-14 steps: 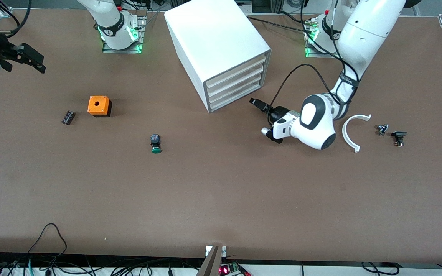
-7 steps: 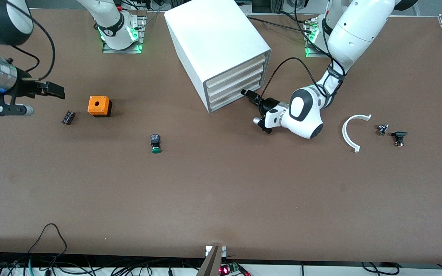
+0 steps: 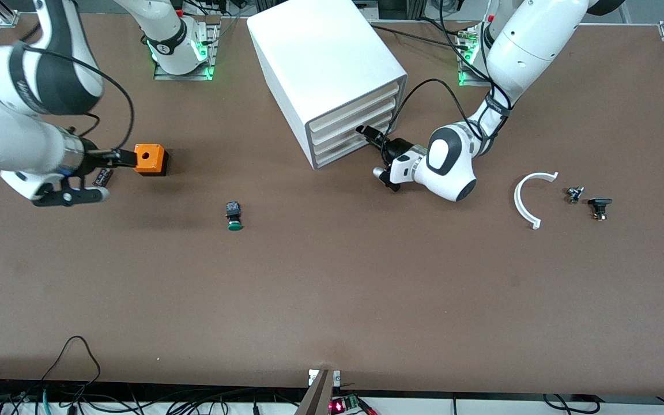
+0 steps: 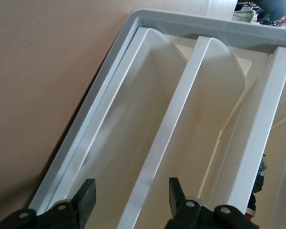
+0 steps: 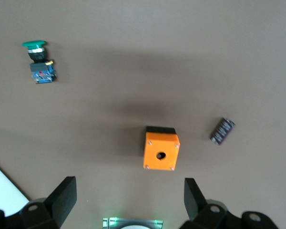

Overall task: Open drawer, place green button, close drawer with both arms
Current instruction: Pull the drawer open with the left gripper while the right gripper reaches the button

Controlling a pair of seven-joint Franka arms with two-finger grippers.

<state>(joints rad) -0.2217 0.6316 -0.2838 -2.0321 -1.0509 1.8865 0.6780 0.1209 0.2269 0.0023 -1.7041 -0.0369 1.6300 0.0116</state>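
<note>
You are at the start: every drawer [image 3: 355, 142] in the cabinet [image 3: 323, 69] is shut. Your left gripper [image 3: 368, 134], spread open and empty, is at a lower drawer's lip. Your right gripper [image 5: 128, 195], open and empty, hangs over the orange box [image 3: 149, 159]; the button [image 3: 234, 215] lies untouched on the table [image 3: 332, 288], nearer the camera.

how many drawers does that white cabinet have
4, stacked one above another in the front of the white cabinet: top drawer, second drawer, third drawer with the open left gripper at its lip, bottom drawer. All look closed.
</note>
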